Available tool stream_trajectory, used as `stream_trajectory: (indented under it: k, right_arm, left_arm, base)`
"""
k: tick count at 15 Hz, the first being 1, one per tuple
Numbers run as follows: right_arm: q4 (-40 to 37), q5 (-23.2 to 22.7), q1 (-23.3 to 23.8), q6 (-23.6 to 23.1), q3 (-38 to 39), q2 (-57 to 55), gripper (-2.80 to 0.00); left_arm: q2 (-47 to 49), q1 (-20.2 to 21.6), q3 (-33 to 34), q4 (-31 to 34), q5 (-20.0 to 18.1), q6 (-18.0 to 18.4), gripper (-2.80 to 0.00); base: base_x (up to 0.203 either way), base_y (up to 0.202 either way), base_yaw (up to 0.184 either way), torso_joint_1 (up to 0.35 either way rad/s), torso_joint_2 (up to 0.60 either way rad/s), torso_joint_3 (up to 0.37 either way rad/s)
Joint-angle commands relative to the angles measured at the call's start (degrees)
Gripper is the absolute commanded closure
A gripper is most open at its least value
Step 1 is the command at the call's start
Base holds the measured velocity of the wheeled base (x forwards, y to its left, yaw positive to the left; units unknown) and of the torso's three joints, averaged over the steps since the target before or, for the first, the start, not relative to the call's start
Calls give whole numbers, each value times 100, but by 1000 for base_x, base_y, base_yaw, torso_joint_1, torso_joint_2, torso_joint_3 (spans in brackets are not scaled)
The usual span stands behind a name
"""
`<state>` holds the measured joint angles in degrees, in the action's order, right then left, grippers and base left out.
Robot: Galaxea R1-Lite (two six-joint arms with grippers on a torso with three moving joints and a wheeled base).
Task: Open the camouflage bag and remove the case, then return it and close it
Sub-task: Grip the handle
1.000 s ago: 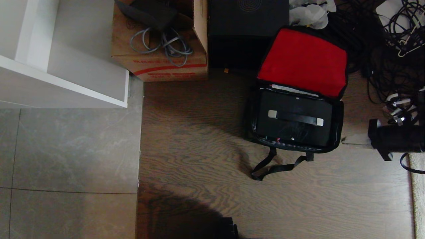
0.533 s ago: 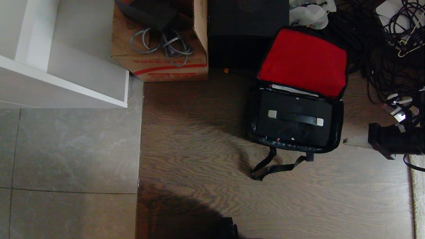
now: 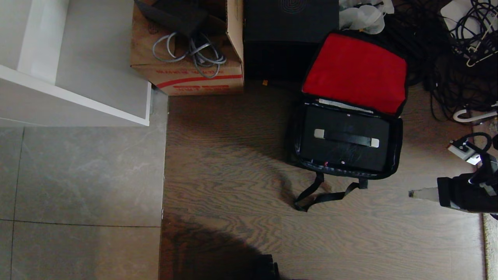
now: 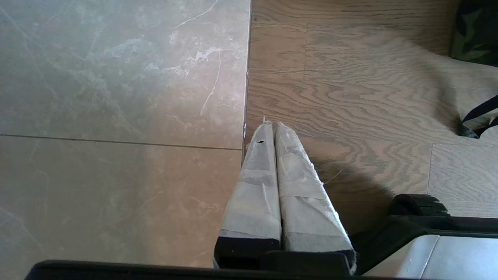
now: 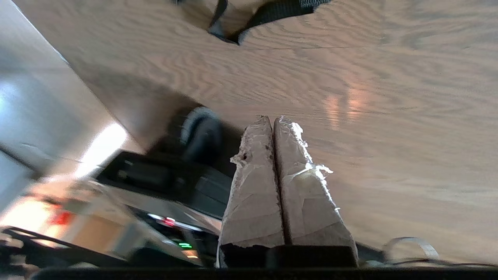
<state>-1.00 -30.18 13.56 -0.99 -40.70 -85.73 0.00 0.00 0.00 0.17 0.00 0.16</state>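
The camouflage bag (image 3: 397,147) stands open on the wood floor, its red-lined lid (image 3: 356,72) thrown back. Inside it lies the black case (image 3: 346,155), handle with silver ends on top. The bag's black strap (image 3: 321,194) trails toward me on the floor. My right gripper (image 3: 412,193) hangs at the right edge of the head view, to the right of the bag and apart from it, taped fingers shut on nothing; the wrist view shows the right gripper (image 5: 272,118) over bare floor. My left gripper (image 4: 271,123) is parked, shut and empty, over the seam between tile and wood.
A brown cardboard box (image 3: 186,74) with grey cable stands at the back, a taller black box (image 3: 290,35) beside it. Tangled black cables (image 3: 459,58) fill the back right. A white shelf unit (image 3: 74,89) stands at the left. My base (image 3: 268,270) shows at the bottom edge.
My right gripper has drawn back from beside the bag, moving toward me along the right edge, and its wrist has turned. Bag, lid and case stay as they were.
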Motion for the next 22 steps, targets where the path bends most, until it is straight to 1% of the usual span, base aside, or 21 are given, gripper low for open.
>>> stream_trajectory:
  k: [1, 2, 4, 6, 8, 9, 11, 12, 13, 15, 17, 20, 21, 22]
  right_arm:
    - [61, 98, -9, -338, 459, 968, 0]
    - [110, 205, -10, -605, 747, 1358, 0]
    - [134, 567, -63, -1176, 1456, 2284, 0]
    - [27, 953, -222, -1410, 2006, 3275, 0]
    - [-200, 1380, -438, -1490, 2439, 4298, 0]
    - [-370, 1540, -555, -1472, 2606, 4848, 0]
    - [-804, 1903, -879, -1282, 2805, 5910, 0]
    - [-1029, 2196, -1051, -1137, 2905, 6364, 0]
    - [-1171, 2581, -1246, -930, 3030, 6779, 0]
    - [-1025, 3220, -1509, -616, 3312, 7158, 0]
    - [-873, 3183, -1425, -601, 3492, 7585, 0]
    - [-848, 3129, -1363, -649, 3530, 8373, 0]
    - [-812, 3077, -1360, -627, 3562, 8568, 0]
    - [-716, 3053, -1357, -477, 3599, 8577, 0]
  left_arm:
    - [9, 0, 0, 1, 0, 2, 0]
    - [9, 0, 0, 1, 0, 2, 0]
    - [9, 0, 0, 1, 0, 2, 0]
    - [9, 0, 0, 1, 0, 2, 0]
    - [9, 0, 0, 1, 0, 2, 0]
    - [9, 0, 0, 1, 0, 2, 0]
    - [9, 0, 0, 1, 0, 2, 0]
    - [9, 0, 0, 1, 0, 2, 0]
    - [9, 0, 0, 1, 0, 2, 0]
    - [9, 0, 0, 1, 0, 2, 0]
    - [9, 0, 0, 1, 0, 2, 0]
    - [9, 0, 0, 1, 0, 2, 0]
    - [9, 0, 0, 1, 0, 2, 0]
    - [9, 0, 0, 1, 0, 2, 0]
  base:
    - [0, 0, 0, 0, 0, 0]
    - [0, 0, 0, 0, 0, 0]
    - [0, 0, 0, 0, 0, 0]
    - [0, 0, 0, 0, 0, 0]
    - [0, 0, 0, 0, 0, 0]
    - [0, 0, 0, 0, 0, 0]
    - [0, 0, 0, 0, 0, 0]
    - [0, 0, 0, 0, 0, 0]
    - [0, 0, 0, 0, 0, 0]
    - [0, 0, 0, 0, 0, 0]
    - [0, 0, 0, 0, 0, 0]
    - [0, 0, 0, 0, 0, 0]
    - [0, 0, 0, 0, 0, 0]
    - [0, 0, 0, 0, 0, 0]
